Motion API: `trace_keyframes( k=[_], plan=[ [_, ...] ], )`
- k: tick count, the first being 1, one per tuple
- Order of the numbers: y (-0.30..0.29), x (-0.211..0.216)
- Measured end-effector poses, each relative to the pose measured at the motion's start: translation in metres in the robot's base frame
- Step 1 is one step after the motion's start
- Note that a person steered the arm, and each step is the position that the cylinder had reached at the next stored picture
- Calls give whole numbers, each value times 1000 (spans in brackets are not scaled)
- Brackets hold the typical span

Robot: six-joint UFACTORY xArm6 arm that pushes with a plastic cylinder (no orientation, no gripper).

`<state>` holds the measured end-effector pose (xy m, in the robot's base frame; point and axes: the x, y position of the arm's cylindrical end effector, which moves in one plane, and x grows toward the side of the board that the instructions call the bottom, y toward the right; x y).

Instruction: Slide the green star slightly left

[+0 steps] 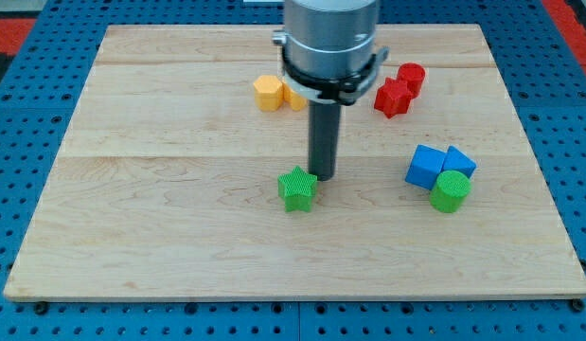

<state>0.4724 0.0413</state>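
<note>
The green star (297,189) lies on the wooden board (160,218), a little below the middle. My tip (324,177) is down at the star's upper right edge, touching it or nearly so. The dark rod rises from there to the grey arm body at the view's top.
A yellow block (268,93) and an orange-yellow block (293,97) sit at upper centre, partly behind the arm. Two red blocks (393,98), (411,78) lie at upper right. Two blue blocks (426,167), (458,162) and a green cylinder (451,191) cluster at right.
</note>
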Motion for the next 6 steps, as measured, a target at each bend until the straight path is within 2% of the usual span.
trace_keyframes(
  k=[1,2,3,4,5,6],
  plan=[
    [27,3],
    [30,36],
    [67,65],
    [122,75],
    [184,67],
    [191,29]
  ],
)
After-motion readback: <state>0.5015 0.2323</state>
